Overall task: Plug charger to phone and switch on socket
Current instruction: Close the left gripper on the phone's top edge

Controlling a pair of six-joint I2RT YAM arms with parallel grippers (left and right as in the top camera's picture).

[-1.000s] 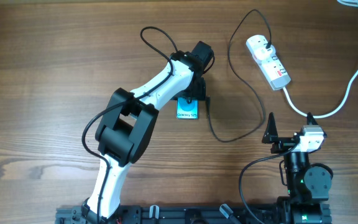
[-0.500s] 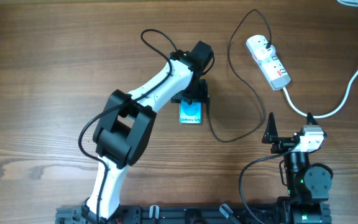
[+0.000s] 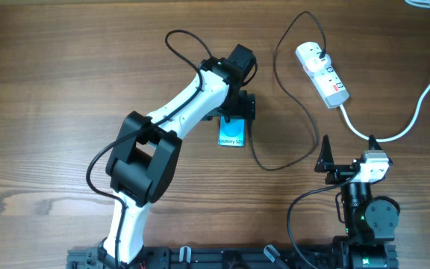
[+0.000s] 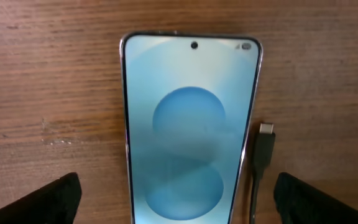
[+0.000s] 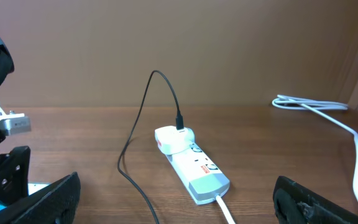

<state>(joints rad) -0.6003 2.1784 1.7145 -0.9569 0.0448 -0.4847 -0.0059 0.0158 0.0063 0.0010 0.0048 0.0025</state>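
Note:
The phone (image 3: 231,134), with a cyan screen, lies flat on the wooden table; it fills the left wrist view (image 4: 188,124). The charger, a thin black cable (image 3: 277,75), loops from the socket to its connector (image 4: 266,132), which lies beside the phone's right edge, not plugged in. My left gripper (image 3: 237,112) is open, its fingers (image 4: 179,199) straddling the phone and connector. The socket (image 3: 323,75) is a white power strip at the far right, also seen in the right wrist view (image 5: 191,165). My right gripper (image 3: 349,152) is open and empty near the front right.
A thick white cord (image 3: 424,90) runs from the socket's end toward the right and far edge, also in the right wrist view (image 5: 328,115). The black cable's loop (image 3: 275,166) lies between the phone and the right arm.
My left gripper has shifted slightly right, and the phone has moved right with it, closer to the cable. The right arm has not moved.

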